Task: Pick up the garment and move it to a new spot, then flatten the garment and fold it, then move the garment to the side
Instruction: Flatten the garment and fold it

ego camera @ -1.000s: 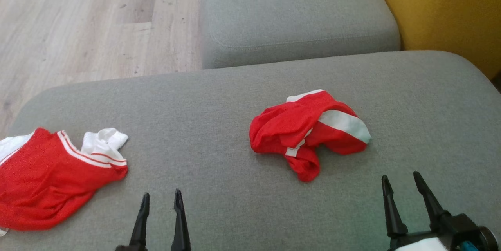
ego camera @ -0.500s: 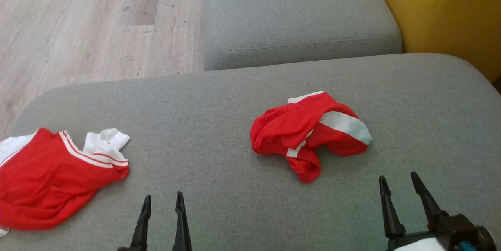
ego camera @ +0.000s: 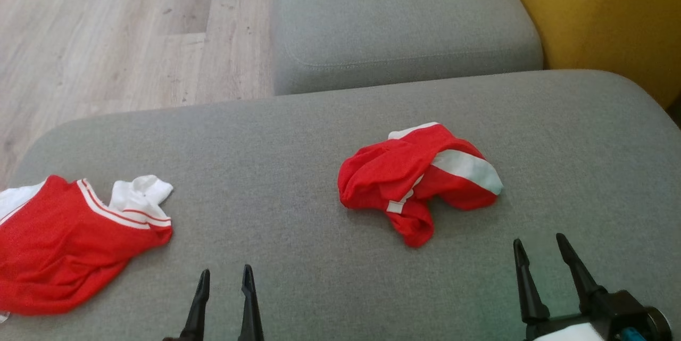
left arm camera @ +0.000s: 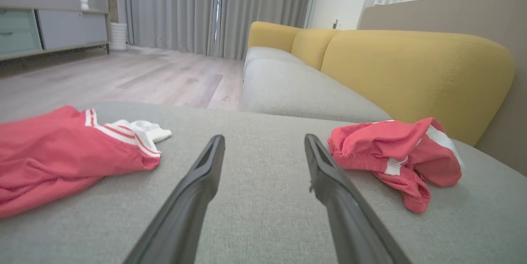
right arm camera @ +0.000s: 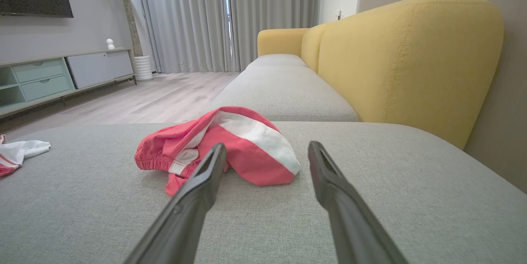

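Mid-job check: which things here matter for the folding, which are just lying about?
Job: crumpled red garment, probably the target; grey cushion; left gripper, right gripper, both open.
Lying about: red-and-white top at left; yellow backrest; wooden floor.

The seat cushion (ego camera: 298,133) is a tightly woven grey cloth, matt and faintly grainy. The crumpled garment (ego camera: 393,176) is a thin red sports mesh with a soft sheen, banded in smooth white fabric, its waist gathered on elastic. The other garment (ego camera: 58,245) is the same fine-holed red mesh with ribbed white trim. The sofa back (right arm camera: 411,62) wears coarse mustard-yellow weave with stitched seams. The floor (ego camera: 106,32) is pale wood-grain plank, dull-finished. The fingers (left arm camera: 193,202) look like smooth dark matt plastic.
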Robot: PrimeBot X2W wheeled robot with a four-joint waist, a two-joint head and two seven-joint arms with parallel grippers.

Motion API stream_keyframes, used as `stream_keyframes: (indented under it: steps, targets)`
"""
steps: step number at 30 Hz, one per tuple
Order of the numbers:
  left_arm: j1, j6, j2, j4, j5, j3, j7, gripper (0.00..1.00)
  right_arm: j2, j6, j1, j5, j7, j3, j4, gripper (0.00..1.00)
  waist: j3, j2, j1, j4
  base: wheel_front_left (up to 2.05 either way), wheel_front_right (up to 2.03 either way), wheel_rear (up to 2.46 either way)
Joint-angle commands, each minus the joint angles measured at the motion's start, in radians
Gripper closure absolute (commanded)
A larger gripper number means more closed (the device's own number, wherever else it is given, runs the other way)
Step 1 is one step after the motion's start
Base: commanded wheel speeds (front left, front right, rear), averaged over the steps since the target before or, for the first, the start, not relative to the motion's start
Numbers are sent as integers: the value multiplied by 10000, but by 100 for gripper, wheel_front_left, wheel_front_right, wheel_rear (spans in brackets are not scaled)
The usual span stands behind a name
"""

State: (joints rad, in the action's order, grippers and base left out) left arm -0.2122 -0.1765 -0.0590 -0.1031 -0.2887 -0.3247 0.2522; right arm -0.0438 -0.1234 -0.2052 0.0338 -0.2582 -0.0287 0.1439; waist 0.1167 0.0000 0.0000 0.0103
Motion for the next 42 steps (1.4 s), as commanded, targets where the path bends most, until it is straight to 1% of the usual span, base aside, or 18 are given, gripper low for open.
stream_keyframes:
  steps: [1, 6, 9, 16, 20, 21, 24, 29, 33, 37, 42]
  targets:
    - [482, -16, 86, 182, -444, 170, 95, 0, -64, -73, 488, -61, -36, -286, -319, 0, -108, 0, 0, 59, 0, 0, 0]
    - [1301, 148, 87, -711, -1492, -691, 79, 0, -64, -73, 640, -340, -36, -482, -337, 0, -504, 0, 0, 316, 0, 0, 0]
    - [2141, 369, 87, -1159, -2221, -1397, -108, 0, -64, -73, 773, -474, -36, -575, -335, 0, -803, 0, 0, 584, 0, 0, 0]
    - [3927, 1003, 87, -2126, -4311, -3064, -1253, 0, -64, -73, 1177, -1015, -36, -854, -502, 0, -1556, 0, 0, 1382, 0, 0, 0]
    - [4879, 1333, 87, -2641, -5674, -3659, -1822, 0, -64, -73, 1490, -1088, -36, -998, -649, 0, -2088, 0, 0, 1828, 0, 0, 0]
    - [4879, 1333, 87, -2641, -5674, -3659, -1822, 0, -64, -73, 1490, -1088, -36, -998, -649, 0, -2088, 0, 0, 1828, 0, 0, 0]
    - [5570, 1549, 87, -3045, -6455, -3987, -1960, 0, -64, -73, 1685, -1055, -36, -1085, -705, 0, -2430, 0, 0, 2140, 0, 0, 0]
    - [6644, 1659, 87, -3628, -7169, -4496, -1752, 0, -64, -73, 1904, -1040, -36, -1058, -773, 0, -2974, 0, 0, 2476, 0, 0, 0]
    - [7158, 1737, 87, -3982, -7673, -5080, -1888, 0, -64, -73, 2033, -1010, -36, -1008, -829, 0, -3344, 0, 0, 2609, 0, 0, 0]
    - [7527, 1494, 87, -4494, -8015, -5366, -1785, 0, -64, -73, 2183, -976, -36, -1003, -902, 0, -3640, 0, 0, 2654, 0, 0, 0]
    - [7892, 1278, 87, -4972, -8347, -5483, -1202, 0, -64, -73, 2284, -961, -36, -1012, -897, 0, -3786, 0, 0, 2644, 0, 0, 0]
